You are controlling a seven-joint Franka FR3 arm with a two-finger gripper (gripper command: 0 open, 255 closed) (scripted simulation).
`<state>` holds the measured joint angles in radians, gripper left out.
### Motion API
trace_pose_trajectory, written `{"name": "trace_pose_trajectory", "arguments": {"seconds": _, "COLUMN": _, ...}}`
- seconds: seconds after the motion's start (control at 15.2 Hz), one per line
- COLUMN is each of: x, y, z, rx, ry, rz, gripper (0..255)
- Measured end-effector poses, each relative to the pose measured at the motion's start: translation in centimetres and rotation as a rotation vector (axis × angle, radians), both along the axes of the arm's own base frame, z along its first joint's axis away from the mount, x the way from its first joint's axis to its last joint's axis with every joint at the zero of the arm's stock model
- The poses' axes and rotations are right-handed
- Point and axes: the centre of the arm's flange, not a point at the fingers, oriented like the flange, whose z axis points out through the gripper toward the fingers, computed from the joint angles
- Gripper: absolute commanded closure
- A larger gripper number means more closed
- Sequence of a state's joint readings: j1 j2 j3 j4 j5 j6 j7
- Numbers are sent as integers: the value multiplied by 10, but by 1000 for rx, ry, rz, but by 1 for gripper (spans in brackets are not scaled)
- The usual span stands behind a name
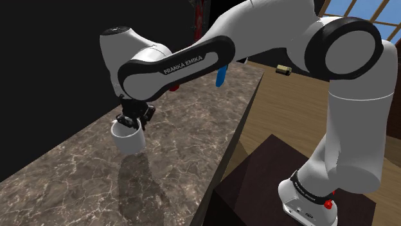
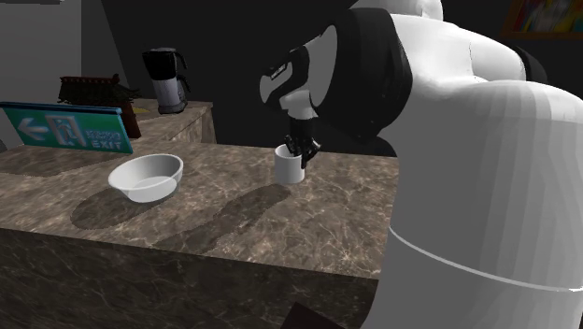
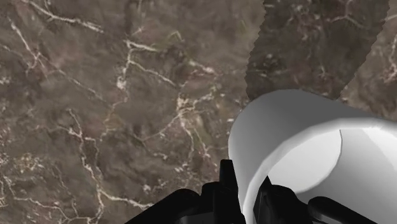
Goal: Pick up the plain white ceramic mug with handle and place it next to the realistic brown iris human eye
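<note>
1. Plain white cylindrical mug [image 1: 128, 137]: one.
2. Wide shallow white bowl [image 2: 142, 191]: one.
3. Black-and-silver coffee maker [image 2: 166, 82]: one.
4. Green rectangular exit sign [image 2: 70, 129]: one.
5. Brown veined stone-look counter [image 1: 186, 128]: one.
6. Slim blue object [image 1: 220, 76], kind unclear: one.

The scene is dim, with black behind the bench [image 1: 193, 122]. The white arm [image 1: 193, 64] catches the strongest light. Soft dark shadows of the mug [image 2: 290, 166] and bowl [image 2: 145, 178] spread across the marble, jagged-edged in the wrist view.
</note>
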<state>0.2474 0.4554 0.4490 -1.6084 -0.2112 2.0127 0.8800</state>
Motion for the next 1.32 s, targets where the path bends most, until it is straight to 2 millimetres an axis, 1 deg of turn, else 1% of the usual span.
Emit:
{"name": "trace_pose_trajectory", "arguments": {"seconds": 0.59, "x": 0, "y": 2, "z": 46, "rx": 0, "ry": 0, "rz": 0, "gripper": 255}}
{"name": "trace_pose_trajectory", "arguments": {"seconds": 1.32, "x": -1, "y": 0, "z": 105, "rx": 0, "ry": 0, "rz": 0, "gripper": 255}}
